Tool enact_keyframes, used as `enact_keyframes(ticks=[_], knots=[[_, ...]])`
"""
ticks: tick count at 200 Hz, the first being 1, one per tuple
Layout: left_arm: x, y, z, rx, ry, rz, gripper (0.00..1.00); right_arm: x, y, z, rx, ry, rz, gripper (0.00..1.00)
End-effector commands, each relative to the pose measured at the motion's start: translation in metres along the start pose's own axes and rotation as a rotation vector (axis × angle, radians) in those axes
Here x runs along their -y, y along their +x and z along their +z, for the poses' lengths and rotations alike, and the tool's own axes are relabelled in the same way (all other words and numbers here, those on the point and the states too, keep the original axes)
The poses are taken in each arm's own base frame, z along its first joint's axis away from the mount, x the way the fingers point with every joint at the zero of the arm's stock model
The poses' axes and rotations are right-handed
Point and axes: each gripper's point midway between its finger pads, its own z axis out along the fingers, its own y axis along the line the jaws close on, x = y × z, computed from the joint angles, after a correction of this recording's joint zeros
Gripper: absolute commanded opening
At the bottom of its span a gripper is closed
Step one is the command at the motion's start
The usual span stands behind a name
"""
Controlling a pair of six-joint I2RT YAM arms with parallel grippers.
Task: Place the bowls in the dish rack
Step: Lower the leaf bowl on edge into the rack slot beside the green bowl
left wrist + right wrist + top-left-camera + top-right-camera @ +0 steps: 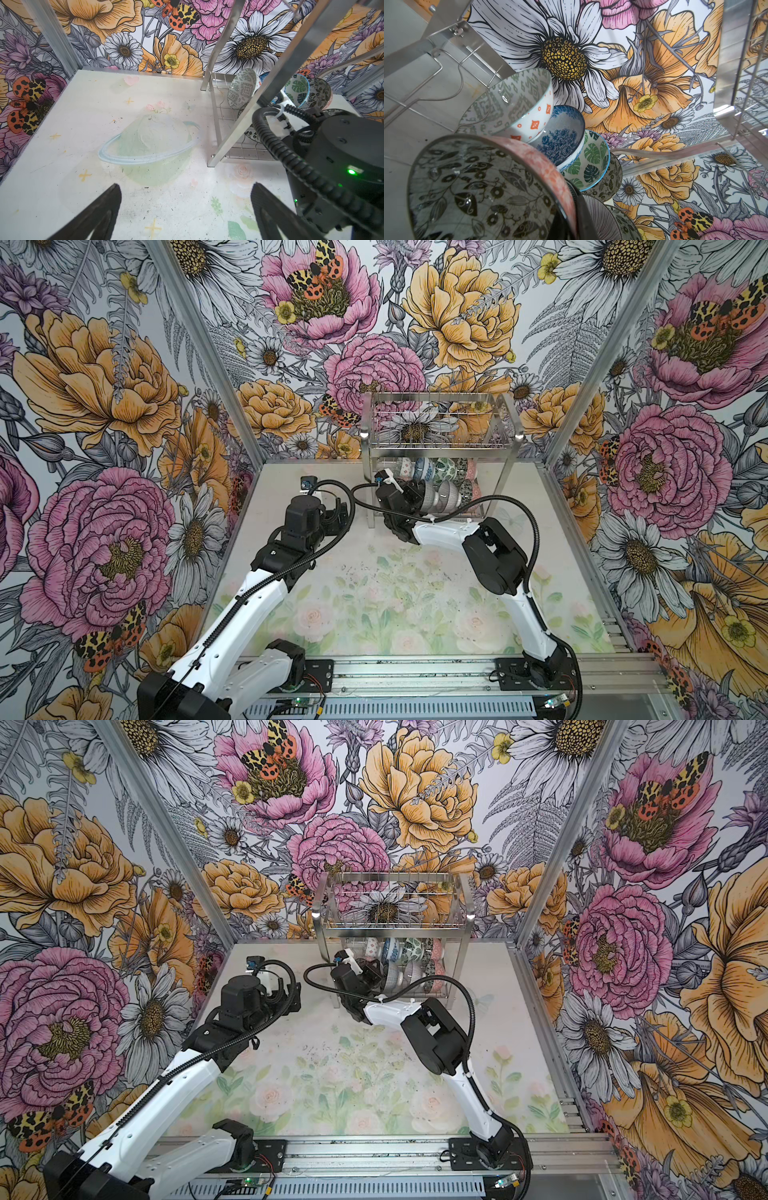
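**Ana:** What is furthest left?

**Ben:** The left claw [187,195]. It hangs high over the desk [104,116], to the left of the dish rack [440,444] and apart from it. Its fingers are spread wide, with only bare desk between them.

**Ana:** And toward the middle?

**Ben:** The right claw [414,492] reaches into the rack's lower tier from its left end. It is pressed together on the rim of a pink-sided bowl [483,187] with black leaves and rings painted inside. In the right wrist view, one dark finger [581,209] lies against the bowl's outer wall at the rim.

**Ana:** Does that bowl rest on the wires?

**Ben:** I cannot tell, because its lower edge is hidden. It stands on edge at the left end of the front row, just beside a ribbed grey bowl [602,220].

**Ana:** And the other bowls [399,952]?

**Ben:** They are all in the lower tier, on edge, in two rows. From the left, the back row has an orange-diamond bowl [529,118], a blue floral bowl [560,143], a green leaf bowl [591,160] and a black-and-white floral bowl [611,182], each overlapping the next. In both top views, a pink bowl [471,467] ends that row on the right.
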Motion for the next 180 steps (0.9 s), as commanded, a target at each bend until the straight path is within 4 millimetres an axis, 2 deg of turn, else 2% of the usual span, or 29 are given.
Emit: enact_keyframes(ticks=[1, 71, 117, 135, 180], knots=[[0.000, -0.003, 0.000, 0.017, 0.015, -0.023, 0.99, 0.016, -0.011, 0.008, 0.003, 0.064, 0.064, 0.00], [0.000, -0.001, 0.001, 0.014, 0.013, -0.023, 0.99, 0.003, -0.003, 0.019, -0.019, 0.073, 0.003, 0.00], [0.000, -0.001, 0.002, 0.012, 0.013, -0.024, 0.99, -0.003, -0.003, 0.018, -0.016, 0.051, -0.017, 0.00], [-0.001, 0.000, 0.002, 0.011, 0.012, -0.023, 0.99, -0.003, -0.002, 0.016, -0.016, 0.038, -0.015, 0.11], [-0.001, 0.004, 0.004, 0.003, 0.012, -0.027, 0.99, -0.005, -0.005, 0.009, -0.006, 0.016, 0.001, 0.18]])
